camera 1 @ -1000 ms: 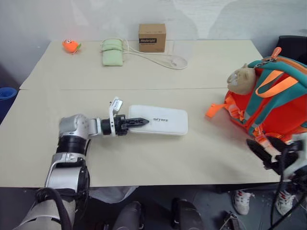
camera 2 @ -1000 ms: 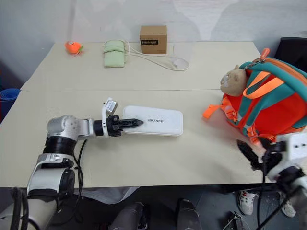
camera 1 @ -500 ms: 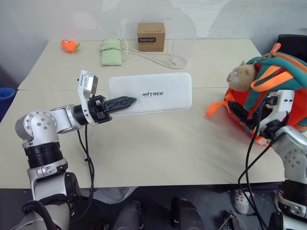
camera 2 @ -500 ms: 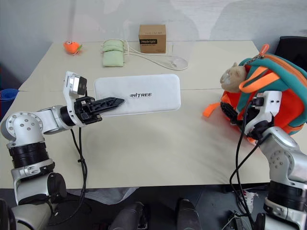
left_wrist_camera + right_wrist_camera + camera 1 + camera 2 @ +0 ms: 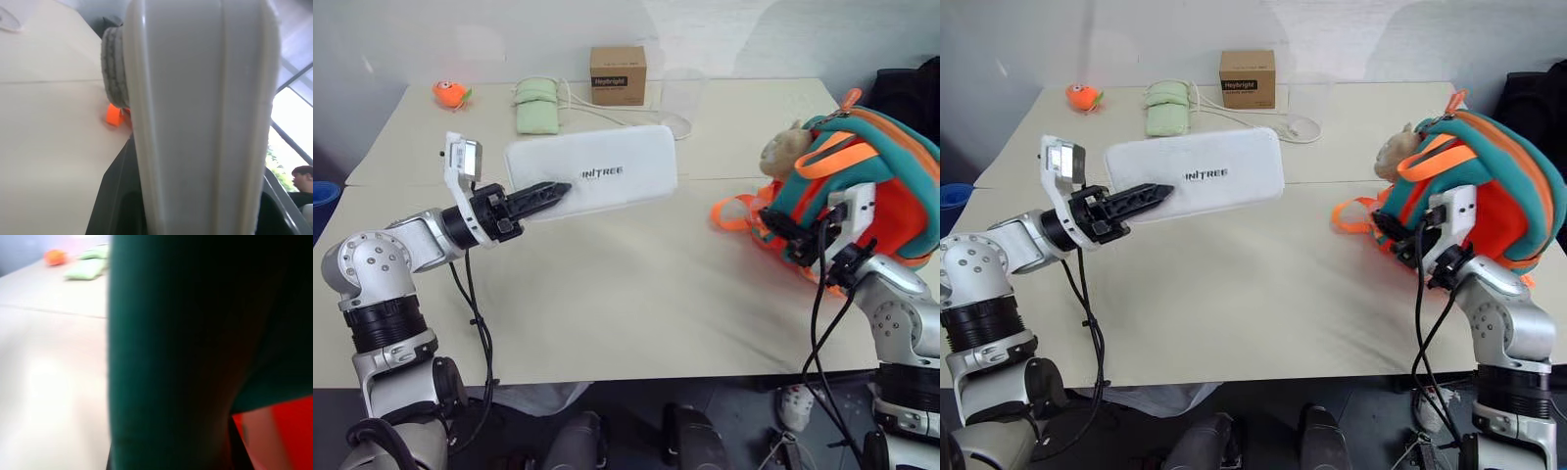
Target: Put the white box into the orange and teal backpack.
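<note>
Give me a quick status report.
Left gripper shut on white box, held off table. Right gripper at orange and teal backpack. Path between unobstructed.

The right pincer [image 5: 1393, 235] has its fingertips buried against the orange and teal backpack [image 5: 1498, 186], grip unclear.

white box [image 5: 592, 178]: flat, long, dark lettering up, held clear above table. orange and teal backpack [image 5: 1489, 201]: upright at table's right edge, well apart.
</note>
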